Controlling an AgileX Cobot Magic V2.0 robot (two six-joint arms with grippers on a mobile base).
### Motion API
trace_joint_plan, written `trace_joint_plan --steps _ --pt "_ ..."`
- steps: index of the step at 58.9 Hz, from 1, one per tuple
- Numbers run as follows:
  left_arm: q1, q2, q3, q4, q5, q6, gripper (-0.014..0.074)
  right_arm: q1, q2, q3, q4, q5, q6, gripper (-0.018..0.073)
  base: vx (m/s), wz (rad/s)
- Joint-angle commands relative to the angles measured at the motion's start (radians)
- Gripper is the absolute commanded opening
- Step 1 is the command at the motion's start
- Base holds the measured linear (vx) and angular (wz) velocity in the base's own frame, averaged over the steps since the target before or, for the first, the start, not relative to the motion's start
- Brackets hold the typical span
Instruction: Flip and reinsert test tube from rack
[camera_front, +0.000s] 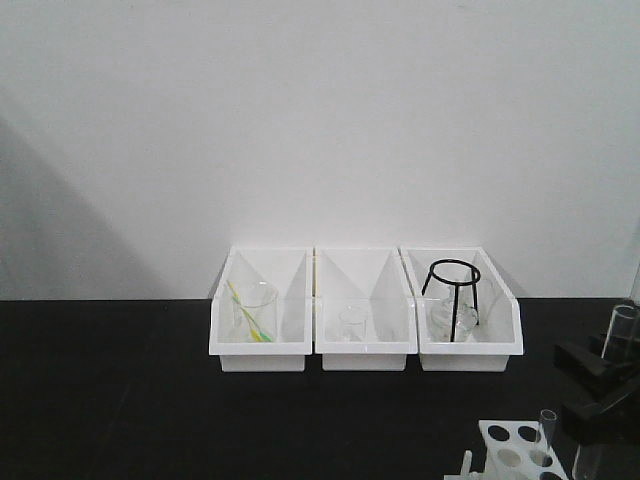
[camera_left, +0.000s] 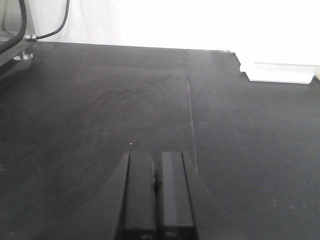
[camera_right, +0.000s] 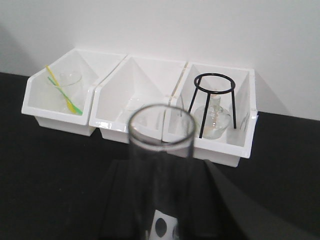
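While the right gripper (camera_right: 162, 200) pinches a tube (camera_right: 161, 137) near the rack (camera_front: 512, 442) at lower right, the left gripper (camera_left: 156, 200) sits pressed together, bottom centre.

Looks like a laboratory bench. Shows a black matte worktop (camera_front: 120, 400) against a white wall (camera_front: 300, 100). Has three white open-fronted bins (camera_front: 365, 351) in a row at the back, stocked with glassware: a beaker (camera_front: 257, 312) with yellow and green stirrers (camera_front: 248, 312) on the left, a small beaker (camera_front: 352, 323) in the middle, a black wire tripod (camera_right: 215, 82) over a glass spirit lamp (camera_right: 214, 120) on the right. Adds a white test tube rack (camera_front: 500, 447) and a clear test tube (camera_right: 160, 165).
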Motion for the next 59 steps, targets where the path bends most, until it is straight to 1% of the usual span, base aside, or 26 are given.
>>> trace_joint_plan --steps 1,7,9,12,14,16,17,18,20,21,22,24,26,28,29,31,33,36,38,41,45,52,59 --pt "-0.007 -0.011 0.0 -0.004 -0.088 0.0 -0.0006 -0.002 -0.018 -0.032 0.02 -0.059 -0.083 -0.0008 0.0 0.0" --pt "-0.007 -0.011 0.0 -0.004 -0.088 0.0 -0.0006 -0.002 -0.018 -0.032 0.027 -0.128 -0.118 -0.0008 0.0 0.0" --pt "-0.007 -0.011 0.0 -0.004 -0.088 0.0 -0.0006 -0.002 -0.018 -0.032 0.045 -0.136 -0.127 -0.0008 0.0 0.0" --pt "-0.007 -0.011 0.0 -0.004 -0.088 0.0 -0.0006 -0.002 -0.018 -0.031 0.109 -0.122 -0.166 -0.0008 0.0 0.0" --pt "-0.007 -0.011 0.0 -0.004 -0.088 0.0 -0.0006 0.0 -0.018 -0.031 0.251 -0.112 -0.263 -0.0008 0.0 0.0" --pt "-0.007 -0.011 0.0 -0.004 -0.088 0.0 -0.0006 0.0 -0.018 -0.031 0.356 -0.113 -0.342 -0.0008 0.0 0.0" --pt "-0.007 -0.011 0.0 -0.004 -0.088 0.0 -0.0006 0.0 -0.018 -0.031 0.44 -0.115 -0.409 -0.0008 0.0 0.0" --pt "-0.007 -0.011 0.0 -0.004 -0.088 0.0 -0.0006 0.0 -0.018 -0.031 0.467 -0.115 -0.432 -0.0008 0.0 0.0" --pt "-0.007 -0.011 0.0 -0.004 -0.088 0.0 -0.0006 0.0 -0.018 -0.031 0.628 -0.123 -0.577 -0.0008 0.0 0.0" --pt "-0.007 -0.011 0.0 -0.004 -0.088 0.0 -0.0006 0.0 -0.018 -0.031 0.678 -0.123 -0.627 -0.0008 0.0 0.0" --pt "-0.007 -0.011 0.0 -0.004 -0.088 0.0 -0.0006 0.0 -0.018 -0.031 0.75 -0.12 -0.702 -0.0008 0.0 0.0" --pt "-0.007 -0.011 0.0 -0.004 -0.088 0.0 -0.0006 0.0 -0.018 -0.031 0.846 -0.111 -0.799 -0.0008 0.0 0.0" --pt "-0.007 -0.011 0.0 -0.004 -0.088 0.0 -0.0006 0.0 -0.02 -0.032 0.996 -0.089 -0.934 -0.0008 0.0 0.0" --pt "-0.007 -0.011 0.0 -0.004 -0.088 0.0 -0.0006 0.0 -0.023 -0.032 1.092 -0.069 -1.013 -0.0008 0.0 0.0" --pt "-0.007 -0.011 0.0 -0.004 -0.088 0.0 -0.0006 0.0 -0.024 -0.032 1.156 -0.055 -1.066 -0.0008 0.0 0.0" --pt "-0.007 -0.011 0.0 -0.004 -0.088 0.0 -0.0006 0.0 -0.024 -0.032 1.237 -0.028 -1.139 -0.0008 0.0 0.0" --pt "-0.007 -0.011 0.0 -0.004 -0.088 0.0 -0.0006 0.002 -0.024 -0.032 1.289 -0.007 -1.187 -0.0008 0.0 0.0" --pt "-0.007 -0.011 0.0 -0.004 -0.088 0.0 -0.0006 0.021 -0.024 -0.032 1.336 0.024 -1.258 -0.0008 0.0 0.0" --pt "-0.007 -0.011 0.0 -0.004 -0.088 0.0 -0.0006 0.034 -0.024 -0.032 1.356 0.027 -1.279 -0.0008 0.0 0.0" --pt "-0.007 -0.011 0.0 -0.004 -0.088 0.0 -0.0006 0.061 -0.024 -0.032 1.362 0.016 -1.282 -0.0008 0.0 0.0" --pt "-0.007 -0.011 0.0 -0.004 -0.088 0.0 -0.0006 0.113 -0.022 -0.032 1.343 -0.014 -1.282 -0.0008 0.0 0.0" --pt "-0.007 -0.011 0.0 -0.004 -0.088 0.0 -0.0006 0.174 -0.021 -0.031 1.334 -0.016 -1.267 -0.0008 0.0 0.0" --pt "-0.007 -0.011 0.0 -0.004 -0.088 0.0 -0.0006 0.188 -0.021 -0.023 1.334 -0.018 -1.18 -0.0008 0.0 0.0"
